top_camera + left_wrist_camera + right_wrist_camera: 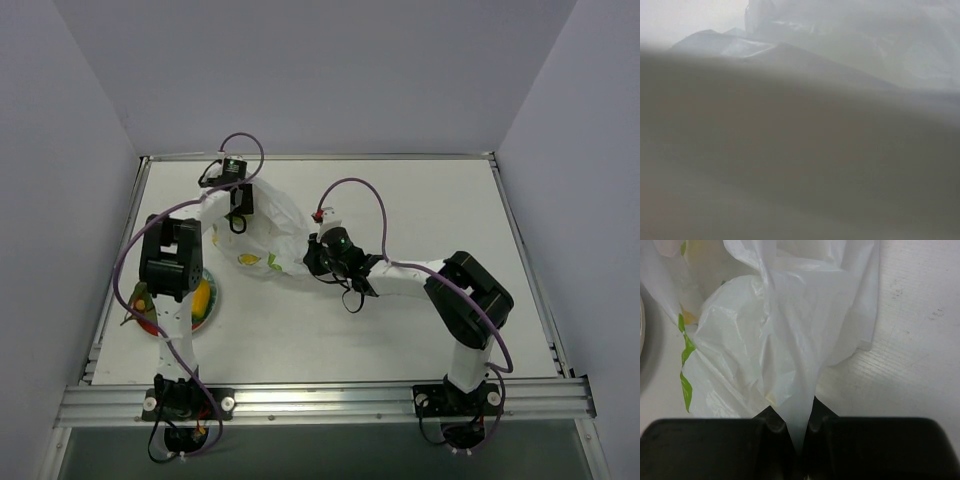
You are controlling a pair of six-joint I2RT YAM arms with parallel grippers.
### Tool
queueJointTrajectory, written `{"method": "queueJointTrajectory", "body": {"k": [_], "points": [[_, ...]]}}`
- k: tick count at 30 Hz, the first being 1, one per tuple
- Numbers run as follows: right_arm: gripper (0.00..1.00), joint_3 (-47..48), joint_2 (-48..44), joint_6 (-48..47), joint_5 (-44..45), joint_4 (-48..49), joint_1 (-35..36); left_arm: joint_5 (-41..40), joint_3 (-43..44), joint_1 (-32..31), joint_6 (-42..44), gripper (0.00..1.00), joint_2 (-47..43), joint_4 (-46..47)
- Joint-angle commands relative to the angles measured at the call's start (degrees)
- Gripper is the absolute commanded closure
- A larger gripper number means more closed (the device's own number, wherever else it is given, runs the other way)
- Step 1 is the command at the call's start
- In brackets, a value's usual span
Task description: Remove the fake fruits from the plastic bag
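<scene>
The crinkled white plastic bag (262, 232) lies at the back left of the table, with yellow and green marks on it. My right gripper (318, 256) is shut on a bunched fold of the plastic bag (790, 340) at its right end, and the film runs down between the black fingers (832, 427). My left gripper (240, 208) sits at the bag's upper left. Blurred plastic film (840, 45) fills its wrist view and hides the fingers. A yellow fake fruit (203, 297) lies on the plate (215, 305). A green-and-red one (140, 304) lies at the plate's left.
The left arm's black elbow (170, 258) hangs over the plate and hides most of it. A metal rail (320, 400) runs along the near edge of the table. Grey walls close in the left, the right and the back.
</scene>
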Motion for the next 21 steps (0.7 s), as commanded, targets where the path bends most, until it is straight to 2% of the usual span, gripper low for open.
{"method": "queueJointTrajectory", "body": {"k": [1,2,3,4,12,21], "points": [[1.0,0.16,-0.3,0.51,0.62,1.2,0.18,2.0,4.21,0.55,-2.0,0.34,0.92,-4.6],[1.0,0.16,-0.39,0.34,0.62,0.93,0.18,2.44,3.69,0.55,-2.17,0.59,0.66,-3.82],[1.0,0.42,-0.56,0.16,0.79,0.58,0.18,3.58,2.82,0.55,-2.35,0.68,0.05,-2.85],[1.0,0.51,-1.08,-0.19,1.23,0.15,0.09,4.02,1.94,0.55,-2.7,0.72,-0.83,-1.88],[1.0,4.64,-0.56,-1.68,1.23,-1.62,-0.88,10.79,-6.49,0.46,-6.74,0.85,-12.25,3.83],[1.0,10.17,0.76,-2.56,1.76,-3.37,-1.84,22.12,-15.2,0.46,-14.91,0.85,-23.5,7.35]]}}
